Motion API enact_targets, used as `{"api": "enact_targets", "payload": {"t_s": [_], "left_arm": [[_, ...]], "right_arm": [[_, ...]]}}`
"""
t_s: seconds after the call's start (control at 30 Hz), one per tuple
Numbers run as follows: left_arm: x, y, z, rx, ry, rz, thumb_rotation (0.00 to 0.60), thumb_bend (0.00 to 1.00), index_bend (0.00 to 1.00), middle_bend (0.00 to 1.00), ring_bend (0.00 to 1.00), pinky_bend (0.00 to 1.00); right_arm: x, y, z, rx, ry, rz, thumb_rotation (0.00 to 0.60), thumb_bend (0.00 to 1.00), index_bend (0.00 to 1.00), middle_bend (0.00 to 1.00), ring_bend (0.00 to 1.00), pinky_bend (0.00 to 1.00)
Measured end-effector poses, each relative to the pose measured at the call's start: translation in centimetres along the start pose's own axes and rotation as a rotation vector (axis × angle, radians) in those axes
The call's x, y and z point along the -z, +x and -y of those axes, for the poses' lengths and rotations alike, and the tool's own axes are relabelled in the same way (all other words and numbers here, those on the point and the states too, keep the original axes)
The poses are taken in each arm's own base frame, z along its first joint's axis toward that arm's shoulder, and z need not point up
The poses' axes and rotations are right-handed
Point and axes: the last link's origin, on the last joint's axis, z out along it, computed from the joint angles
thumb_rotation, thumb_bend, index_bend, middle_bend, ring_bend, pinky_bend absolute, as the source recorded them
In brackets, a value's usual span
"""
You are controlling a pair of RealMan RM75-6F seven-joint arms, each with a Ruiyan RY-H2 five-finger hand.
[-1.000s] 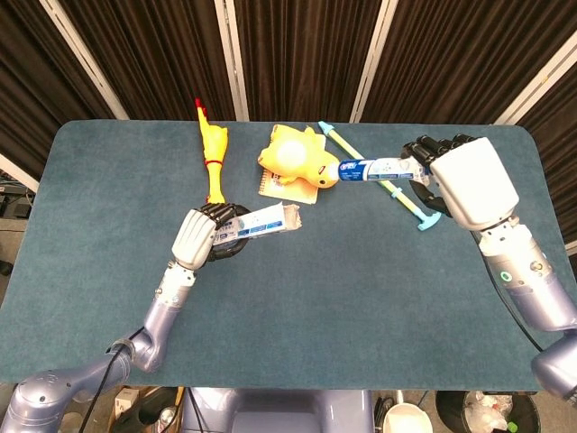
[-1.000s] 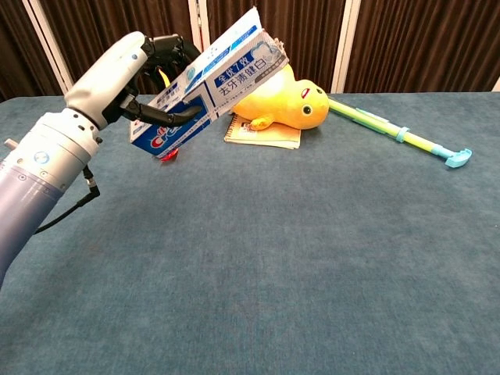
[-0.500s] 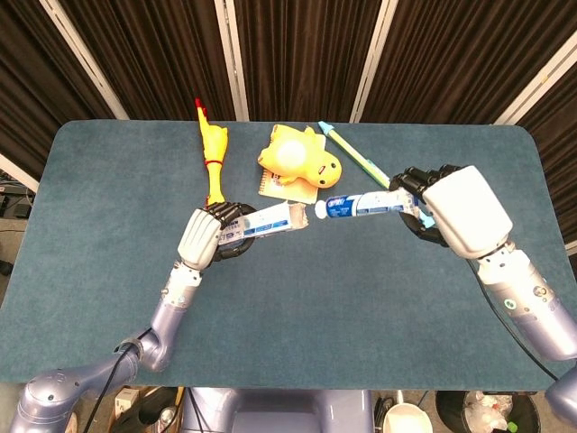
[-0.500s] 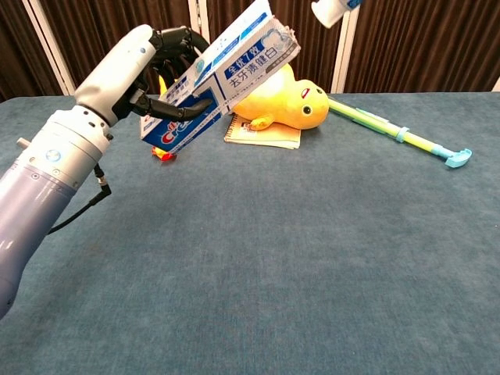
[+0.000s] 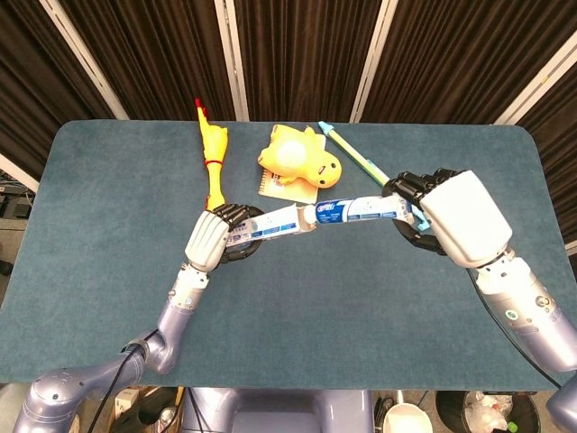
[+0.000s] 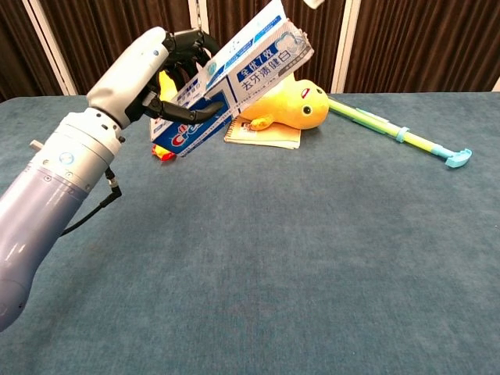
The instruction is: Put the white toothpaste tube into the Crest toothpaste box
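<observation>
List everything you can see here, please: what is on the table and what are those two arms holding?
Toothpaste box: one, blue and white, held up off the table in the left hand, open end toward the tube.
Toothpaste tube: one, white with blue print, held in the right hand, its cap at the box's open end.
Rubber chicken: one, yellow with red, lying at the back left.
Plush duck: one, yellow, back centre, lying on a notepad.
Notepad: one, tan, under the duck.
Long stick: one, green and light blue, back right.
Table: one, teal cloth.
Left hand: fingers around the box.
Right hand: gripping the tube.
</observation>
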Motion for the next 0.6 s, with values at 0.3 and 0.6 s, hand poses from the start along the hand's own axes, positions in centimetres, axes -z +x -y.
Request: {"api": "enact_targets", "payload": {"t_s": [0.3,0.6], "left_arm": [[-0.4,-0.2,-0.7,0.031,-0.007,-0.015,0.600,0.38,0.33,0.50,0.47,0.53],[0.0,-0.1,-0.8,0.047,-0.019,-0.013,0.600,0.38,0.33,0.50,0.46,0.53]], "right_arm": [[-0.3,0.1,1.3,-0.011,0.036,0.010,0.600,0.59,0.87,0.78,0.68,0.68],[-0.7,-0.2,1.0,0.009,0.026,-0.001,0.600,0.59,0.87,0.78,0.68,0.68]]}}
